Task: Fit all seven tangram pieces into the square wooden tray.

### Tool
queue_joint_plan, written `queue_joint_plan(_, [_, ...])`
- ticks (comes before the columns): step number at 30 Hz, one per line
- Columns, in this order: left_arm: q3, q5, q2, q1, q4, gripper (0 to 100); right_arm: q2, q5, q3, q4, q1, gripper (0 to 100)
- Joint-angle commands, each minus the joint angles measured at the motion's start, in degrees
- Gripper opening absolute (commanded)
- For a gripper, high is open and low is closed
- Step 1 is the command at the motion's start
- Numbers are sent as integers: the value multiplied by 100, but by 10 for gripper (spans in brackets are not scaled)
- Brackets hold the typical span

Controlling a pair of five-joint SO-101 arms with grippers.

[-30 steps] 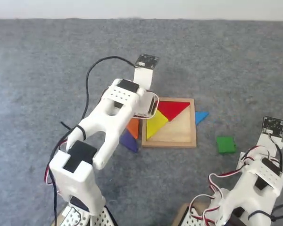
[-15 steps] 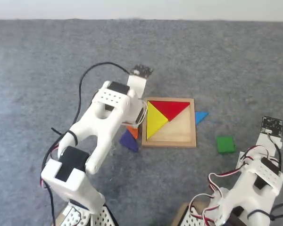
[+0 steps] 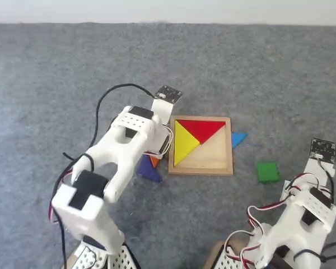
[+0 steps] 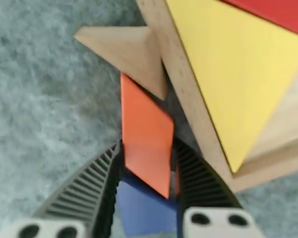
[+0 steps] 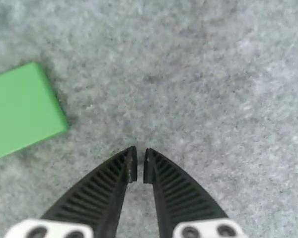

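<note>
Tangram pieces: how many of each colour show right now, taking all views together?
Red piece: 1
Yellow piece: 1
Light blue piece: 1
Green piece: 1
Orange piece: 1
Purple piece: 1
Plain wood piece: 1
Total: 7

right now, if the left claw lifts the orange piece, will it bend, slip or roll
Probably stiff: the orange piece shows flat faces and straight edges. It shouldn't roll, having no curved side. Its smooth paint might let it slip or pivot in the left claw.

worktop: grey, felt-like cover across most of the frame | wall: pale strip along top edge | light: even, soft
</note>
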Motion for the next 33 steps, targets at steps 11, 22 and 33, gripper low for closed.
queue_joint_plan(11, [-567,-440,-545,-273,387,23,-145,105,-44,-110,-66,42])
queue_joint_plan(22, [-532,-949,-1363,-1521,589,23,-145,105,-44,-110,-66,42])
queue_joint_plan(33, [532,-1495,-1363,-2321,193,116,-145,105,-35,-110,-66,42])
